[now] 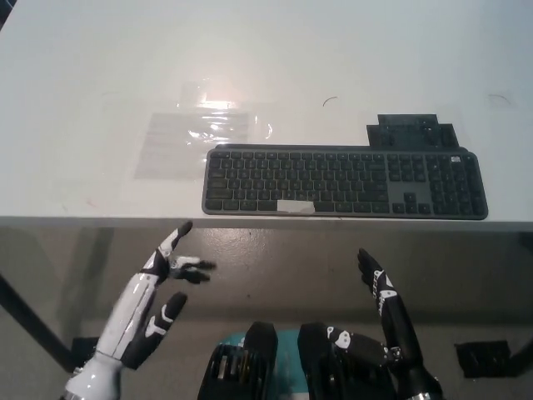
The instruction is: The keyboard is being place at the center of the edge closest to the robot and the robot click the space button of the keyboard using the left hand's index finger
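A dark grey keyboard (345, 182) lies along the near edge of the white table (100, 75), right of its middle. Its space bar (295, 207) carries a pale strip of tape. My white left hand (162, 287) hangs below the table edge at the lower left, index finger pointing up toward the edge, the other fingers curling in. It is slightly left of the keyboard and below it, touching nothing. My black right hand (385, 296) rests open below the table edge at the lower right.
A clear plastic sheet (200, 133) lies on the table behind and left of the keyboard. A small black block (410, 132) sits behind the keyboard's right half. Dark table legs (29, 321) show under the left edge.
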### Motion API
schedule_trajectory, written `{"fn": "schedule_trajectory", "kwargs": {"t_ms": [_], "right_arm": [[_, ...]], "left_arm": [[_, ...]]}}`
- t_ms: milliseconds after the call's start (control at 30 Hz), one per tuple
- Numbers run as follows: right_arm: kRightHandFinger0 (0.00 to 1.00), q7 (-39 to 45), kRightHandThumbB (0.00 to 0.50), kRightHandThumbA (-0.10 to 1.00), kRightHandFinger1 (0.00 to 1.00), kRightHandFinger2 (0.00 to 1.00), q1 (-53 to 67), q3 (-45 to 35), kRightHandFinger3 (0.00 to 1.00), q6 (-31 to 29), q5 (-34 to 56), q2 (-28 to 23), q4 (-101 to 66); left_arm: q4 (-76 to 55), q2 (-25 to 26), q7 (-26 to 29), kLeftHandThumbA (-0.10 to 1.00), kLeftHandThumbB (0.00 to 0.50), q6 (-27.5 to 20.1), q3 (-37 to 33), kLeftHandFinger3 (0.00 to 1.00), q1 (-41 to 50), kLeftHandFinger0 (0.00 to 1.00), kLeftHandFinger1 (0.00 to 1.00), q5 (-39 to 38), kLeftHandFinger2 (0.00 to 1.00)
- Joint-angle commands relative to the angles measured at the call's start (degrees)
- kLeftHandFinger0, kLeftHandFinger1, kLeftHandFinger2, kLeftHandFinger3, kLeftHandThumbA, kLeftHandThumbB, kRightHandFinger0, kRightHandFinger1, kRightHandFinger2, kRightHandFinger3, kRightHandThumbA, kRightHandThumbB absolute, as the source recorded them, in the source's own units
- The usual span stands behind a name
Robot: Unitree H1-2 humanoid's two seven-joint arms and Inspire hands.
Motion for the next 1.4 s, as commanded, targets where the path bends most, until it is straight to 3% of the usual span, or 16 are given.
{"fn": "schedule_trajectory", "kwargs": {"t_ms": [0, 133, 200, 367, 833, 1200, 1367], "right_arm": [[1.0, -2.01, 0.379, 1.0, 1.0, 1.0, -0.97, 0.95, 1.0, -5.57, -1.72, 0.11, -0.72], [1.0, -2.01, 0.368, 1.0, 1.0, 1.0, -1.06, 0.96, 1.0, -5.57, -1.63, 0.01, -0.83], [1.0, -2.34, 0.383, 1.0, 1.0, 1.0, -1.18, 0.69, 1.0, -5.57, -2.02, 0.1, -0.91], [1.0, -2.38, 0.369, 1.0, 1.0, 1.0, -0.96, 0.95, 1.0, -5.57, -1.68, 0.12, -1.02], [1.0, -3.32, 0.352, 1.0, 1.0, 1.0, -1.24, 1.03, 1.0, -5.57, -1.81, -0.06, -1.04], [1.0, -3.06, 0.362, 1.0, 1.0, 1.0, -1.47, 0.74, 1.0, -5.56, -1.55, 0.14, -1.47], [1.0, -3.08, 0.356, 1.0, 1.0, 1.0, -1.43, 0.67, 1.0, -5.57, -1.45, 0.01, -1.84]], "left_arm": [[-12.58, -0.49, -0.67, 1.0, 0.405, -1.25, -0.8, 1.0, -3.92, 0.0, 0.0, 19.14, 0.0], [-12.26, -0.21, -4.41, 1.0, 0.412, 2.58, -3.11, 1.0, -7.99, 0.0, 0.0, 22.47, 0.01], [-10.44, -0.17, -5.87, 1.0, 0.391, 3.9, -4.53, 1.0, -10.81, 0.0, 0.0, 23.15, 0.01], [-0.71, -0.54, -4.59, 1.0, 0.405, 5.36, -7.33, 1.0, -16.42, 0.0, 0.0, 26.76, 0.0], [20.74, -3.49, -1.85, 1.0, 0.356, 11.74, -12.06, 1.0, -29.29, 0.0, 0.0, 30.31, 0.05], [31.42, -3.76, 0.56, 1.0, 0.367, 13.0, -13.86, 1.0, -31.91, 0.01, 0.03, 30.95, 0.09], [32.52, -3.88, 1.44, 1.0, 0.354, 12.57, -14.49, 1.0, -29.96, 0.0, 0.0, 30.77, 0.04]]}}
